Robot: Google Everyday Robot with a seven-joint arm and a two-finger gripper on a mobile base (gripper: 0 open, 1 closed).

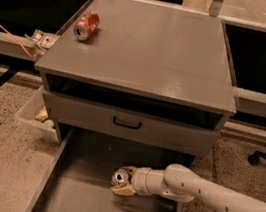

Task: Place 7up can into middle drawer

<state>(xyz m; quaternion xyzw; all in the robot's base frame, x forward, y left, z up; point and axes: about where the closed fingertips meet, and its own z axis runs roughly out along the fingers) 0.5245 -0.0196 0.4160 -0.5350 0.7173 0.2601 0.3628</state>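
Note:
The 7up can (pixel 121 177) shows as a small silver top with pale sides, lying sideways on the floor of the open middle drawer (pixel 87 197), a wide shallow grey box pulled out below the cabinet. My gripper (pixel 124 181) reaches in from the right on a white arm (pixel 209 194), and its tan fingers (pixel 124 190) are opening around the can, one above it and one below. The can's green markings are hidden by the fingers.
A crushed red can (pixel 86 25) lies on the grey cabinet top (pixel 153 45) at the back left. A grey drawer front with a black handle (pixel 127 123) sits above the open drawer. A white bin (pixel 34 114) stands on the floor at left.

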